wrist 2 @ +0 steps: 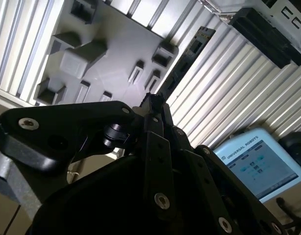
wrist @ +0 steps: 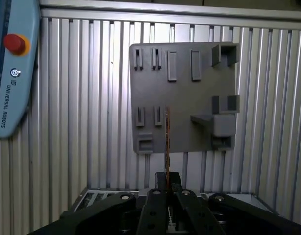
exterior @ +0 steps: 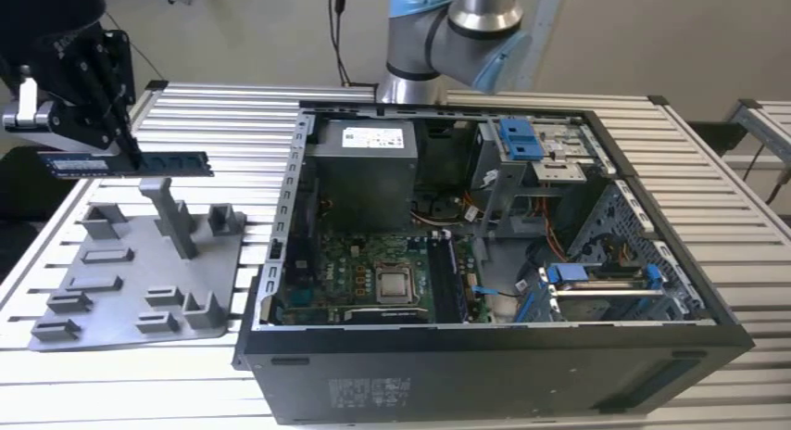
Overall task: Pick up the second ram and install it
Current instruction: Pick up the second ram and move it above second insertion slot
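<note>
Dark blue ram pinched in gripper, held level in the air over grey fixture plate on bench, well apart from open black case toward exterior view's right. Inside case: motherboard, power supply bearing white label, blue clips.

Below me lies a ribbed aluminium surface. On it, toward the exterior view's left, sits a grey fixture plate with raised blocks, slots and one tall post. Just beside it, on the exterior view's right, I see an open computer case lying on its side. Inside are a green motherboard with a processor socket, a grey power supply at the far end, and blue drive clips. In the first wrist view a pale blue teach pendant with a red button sits apart from the plate.
</note>
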